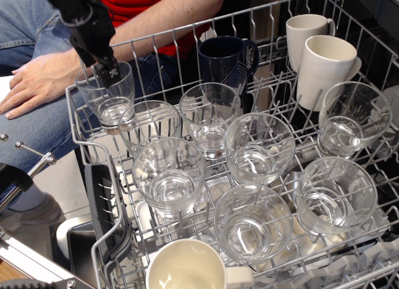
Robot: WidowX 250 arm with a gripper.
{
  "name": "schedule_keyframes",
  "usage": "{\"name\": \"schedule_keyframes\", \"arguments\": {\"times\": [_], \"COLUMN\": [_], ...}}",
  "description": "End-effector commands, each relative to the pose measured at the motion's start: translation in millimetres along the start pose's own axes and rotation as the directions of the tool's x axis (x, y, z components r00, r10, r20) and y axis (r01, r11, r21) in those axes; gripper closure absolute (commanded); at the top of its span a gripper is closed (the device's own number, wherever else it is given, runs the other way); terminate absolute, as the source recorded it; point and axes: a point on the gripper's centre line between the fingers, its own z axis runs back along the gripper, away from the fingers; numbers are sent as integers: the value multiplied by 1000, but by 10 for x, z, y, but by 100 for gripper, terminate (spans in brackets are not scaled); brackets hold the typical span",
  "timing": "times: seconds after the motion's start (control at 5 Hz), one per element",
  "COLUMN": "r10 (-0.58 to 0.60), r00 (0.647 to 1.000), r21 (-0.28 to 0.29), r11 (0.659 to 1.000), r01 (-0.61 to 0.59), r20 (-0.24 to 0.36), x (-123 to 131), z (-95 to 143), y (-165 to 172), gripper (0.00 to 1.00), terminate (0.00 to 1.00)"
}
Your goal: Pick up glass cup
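Observation:
Several clear glass cups stand upright in a wire dishwasher rack [78,141]. The back-left glass cup [105,97] stands at the rack's far left corner. My black gripper [107,73] comes down from the upper left, and its tip sits at this cup's rim, with one finger [112,72] over the mouth. I cannot tell how the jaws stand. Other glass cups stand beside it [149,123] and further right [209,114].
A dark blue mug [224,59] and two white mugs [324,67] stand at the rack's back. Another white mug [184,267] is at the front edge. A person's hand [37,80] and arm rest just behind the rack's left corner.

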Motion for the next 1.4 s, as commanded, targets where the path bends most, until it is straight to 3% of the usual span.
{"name": "schedule_keyframes", "arguments": {"times": [0.0, 0.4, 0.8, 1.0, 1.2], "r10": [-62, -92, -88, -81, -75], "r00": [996, 994, 992, 993, 994], "r21": [95, 106, 125, 129, 125], "r11": [994, 991, 989, 989, 990], "r01": [55, 86, 76, 70, 65], "r20": [69, 57, 92, 82, 78], "x": [101, 70, 94, 97, 83], "z": [-112, -326, -538, -625, -631], "y": [128, 138, 237, 212, 205], "gripper": [0, 0, 0, 100, 100], "terminate": [0, 0, 0, 0, 0]}}
